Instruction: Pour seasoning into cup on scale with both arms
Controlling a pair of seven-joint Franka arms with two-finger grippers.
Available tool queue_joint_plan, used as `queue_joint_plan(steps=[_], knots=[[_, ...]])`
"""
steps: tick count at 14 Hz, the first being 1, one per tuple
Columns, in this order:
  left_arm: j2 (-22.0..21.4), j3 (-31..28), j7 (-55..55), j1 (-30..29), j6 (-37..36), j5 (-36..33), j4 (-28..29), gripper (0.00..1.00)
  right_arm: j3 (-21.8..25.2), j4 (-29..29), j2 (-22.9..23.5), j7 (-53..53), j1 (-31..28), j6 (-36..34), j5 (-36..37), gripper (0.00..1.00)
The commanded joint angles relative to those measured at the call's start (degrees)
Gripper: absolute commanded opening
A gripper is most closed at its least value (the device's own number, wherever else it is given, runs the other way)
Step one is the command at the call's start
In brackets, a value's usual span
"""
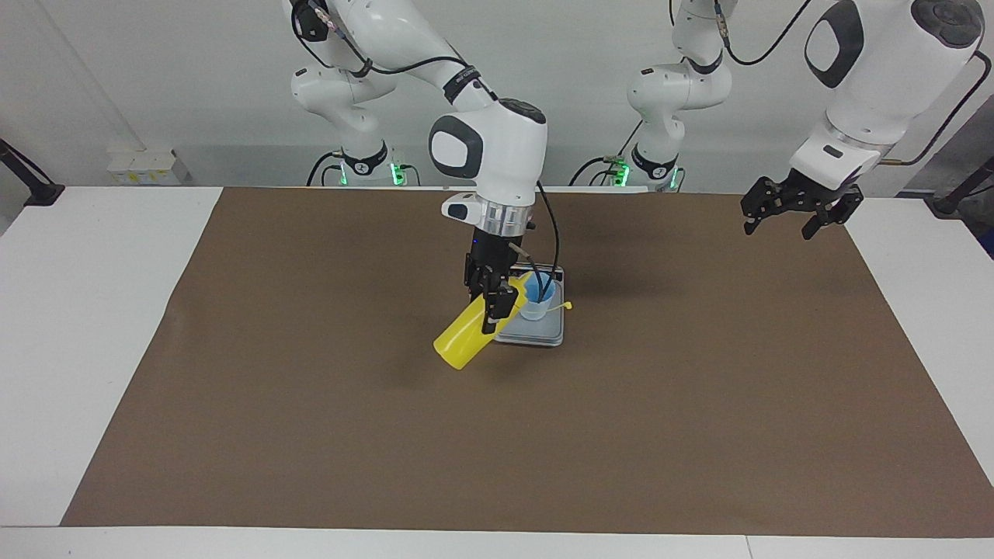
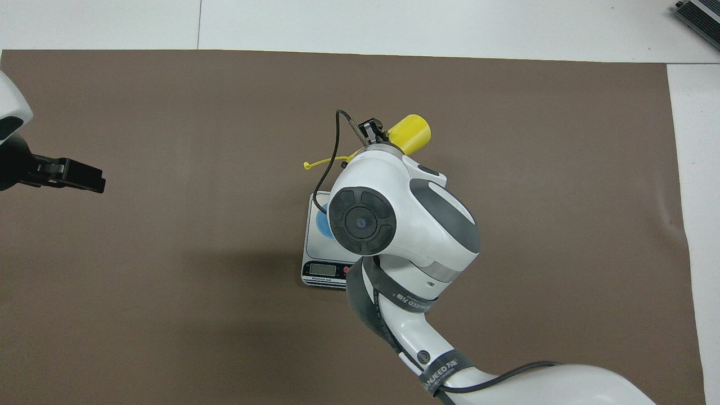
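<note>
My right gripper is shut on the yellow seasoning bottle. It holds the bottle tilted, nozzle end down over the light blue cup and base raised toward the right arm's end. The tethered cap tip hangs out past the cup. The cup stands on the silver-grey scale. In the overhead view the right arm covers most of the cup and scale; the bottle's base and the gripper show above it. My left gripper is open and empty, waiting in the air over the mat's edge at the left arm's end, also seen in the overhead view.
A brown mat covers most of the white table. The scale's display faces the robots. Small white boxes sit at the table corner near the right arm's base. A grey device lies at the farthest corner toward the right arm's end.
</note>
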State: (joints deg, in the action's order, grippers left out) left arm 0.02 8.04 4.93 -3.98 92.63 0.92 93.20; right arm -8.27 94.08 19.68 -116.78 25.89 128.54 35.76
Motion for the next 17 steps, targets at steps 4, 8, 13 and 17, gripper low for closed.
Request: queue_joint_plan(steps=[4,8,13,17], knots=[[0.2,0.5,0.9,-0.8,-0.2,0.0,-0.3,1.0,0.0,7.4,-3.2,-14.9,-0.2,7.9,21.4,0.0],[0.2,0.5,0.9,-0.8,-0.1,0.0,-0.3,1.0,0.0,9.4,-2.5,-17.4,2.2,7.7,33.2,0.0],[0.2,0.5,0.9,-0.8,-0.1,0.0,-0.3,1.0,0.0,12.4,-1.0,-34.9,5.5,5.2,50.6,0.0],[0.1,0.5,0.9,-0.8,-0.1,0.0,0.0,1.0,0.0,15.0,-1.3,-38.9,6.1,4.2,59.2,0.0]])
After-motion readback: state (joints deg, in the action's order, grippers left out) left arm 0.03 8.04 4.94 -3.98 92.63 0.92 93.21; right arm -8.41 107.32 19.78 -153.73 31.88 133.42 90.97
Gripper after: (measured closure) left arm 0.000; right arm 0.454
